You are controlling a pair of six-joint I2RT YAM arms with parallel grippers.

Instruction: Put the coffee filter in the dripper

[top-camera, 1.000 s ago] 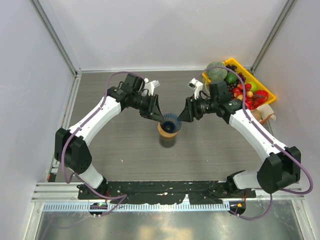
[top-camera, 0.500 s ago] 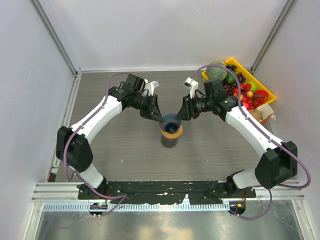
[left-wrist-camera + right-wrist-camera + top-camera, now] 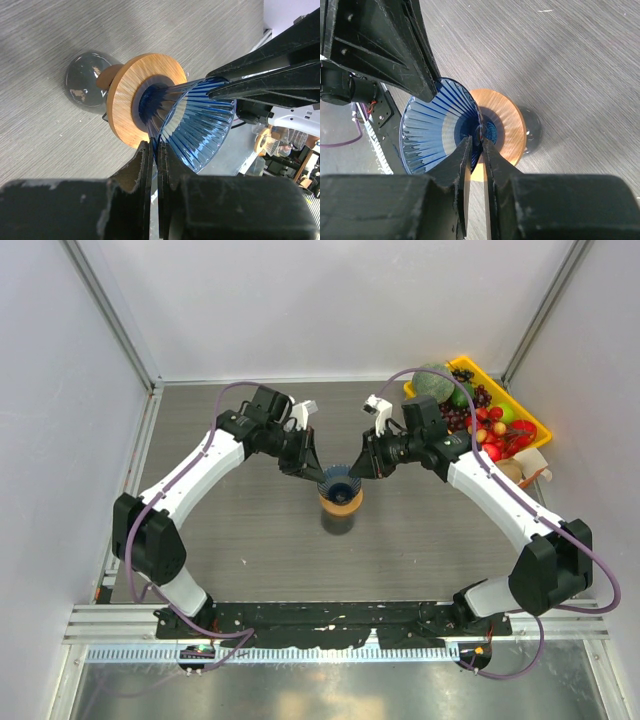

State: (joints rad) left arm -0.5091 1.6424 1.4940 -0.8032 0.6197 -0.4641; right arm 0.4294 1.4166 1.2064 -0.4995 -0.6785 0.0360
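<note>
The dark blue ribbed dripper (image 3: pixel 338 483) sits in an orange-brown wooden ring (image 3: pixel 341 503) at the middle of the table. It also shows in the left wrist view (image 3: pixel 197 125) and the right wrist view (image 3: pixel 432 132). My left gripper (image 3: pixel 318 476) is shut on the dripper's left wall, pinching the rim (image 3: pixel 156 150). My right gripper (image 3: pixel 356 472) is shut on the right wall (image 3: pixel 476 145). The inside of the dripper looks bare. The coffee filter is out of view.
A dark glossy round object (image 3: pixel 337 521) lies under the wooden ring, seen also in the left wrist view (image 3: pixel 82 82). A yellow tray (image 3: pixel 535 423) of fruit and vegetables stands at the back right. Grey walls close in the table on both sides.
My right gripper has closed onto the dripper's rim. The left arm and the dripper have barely moved.
</note>
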